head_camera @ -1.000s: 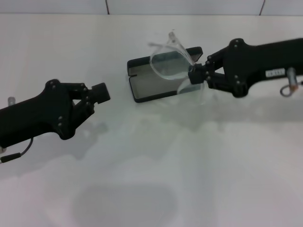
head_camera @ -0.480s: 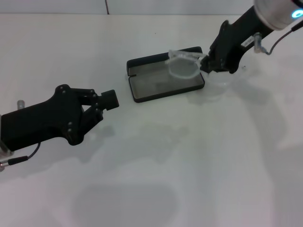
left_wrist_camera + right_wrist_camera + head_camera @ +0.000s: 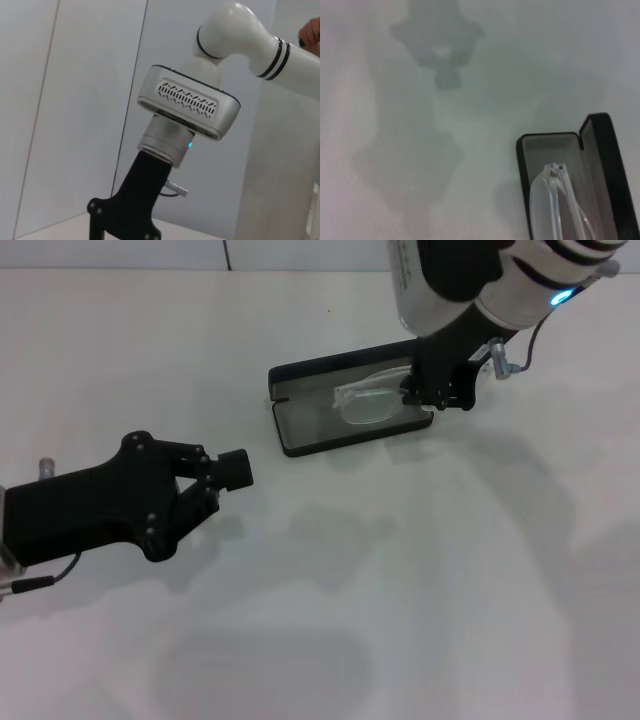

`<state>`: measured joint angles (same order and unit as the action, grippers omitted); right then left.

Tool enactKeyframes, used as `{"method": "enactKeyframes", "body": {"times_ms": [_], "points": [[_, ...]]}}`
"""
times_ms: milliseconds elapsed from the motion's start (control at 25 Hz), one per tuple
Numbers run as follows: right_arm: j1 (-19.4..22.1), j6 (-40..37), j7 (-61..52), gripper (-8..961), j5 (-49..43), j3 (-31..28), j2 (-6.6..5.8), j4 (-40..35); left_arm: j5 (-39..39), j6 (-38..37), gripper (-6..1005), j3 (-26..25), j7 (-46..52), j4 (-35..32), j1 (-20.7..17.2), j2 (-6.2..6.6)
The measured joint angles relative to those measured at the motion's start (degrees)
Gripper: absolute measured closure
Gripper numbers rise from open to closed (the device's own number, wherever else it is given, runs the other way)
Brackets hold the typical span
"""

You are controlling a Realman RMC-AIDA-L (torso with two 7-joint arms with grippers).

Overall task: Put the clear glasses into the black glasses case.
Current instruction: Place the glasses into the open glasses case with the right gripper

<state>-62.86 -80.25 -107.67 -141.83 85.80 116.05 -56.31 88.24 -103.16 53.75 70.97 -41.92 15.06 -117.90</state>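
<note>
Right gripper (image 3: 418, 392) pinching clear glasses (image 3: 368, 400) at one end, low over the grey-lined tray of the open black glasses case (image 3: 300, 436) on the white table (image 3: 420, 570); left gripper (image 3: 238, 469) pressed together, parked well apart nearer the robot.

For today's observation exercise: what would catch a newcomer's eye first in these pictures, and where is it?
First, the right gripper at the far right end of the open black glasses case, lowering the clear glasses into its grey lining. Next, the left gripper, idle above the white table at near left.
</note>
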Motion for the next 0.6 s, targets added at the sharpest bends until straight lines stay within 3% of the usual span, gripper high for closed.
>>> {"method": "enactKeyframes", "body": {"times_ms": [600], "points": [[1.37, 10.52, 5.93, 875, 3.38, 4.90, 0.13, 5.51, 0.22, 0.12, 961, 0.05, 0.08, -0.10, 1.17, -0.73]]}}
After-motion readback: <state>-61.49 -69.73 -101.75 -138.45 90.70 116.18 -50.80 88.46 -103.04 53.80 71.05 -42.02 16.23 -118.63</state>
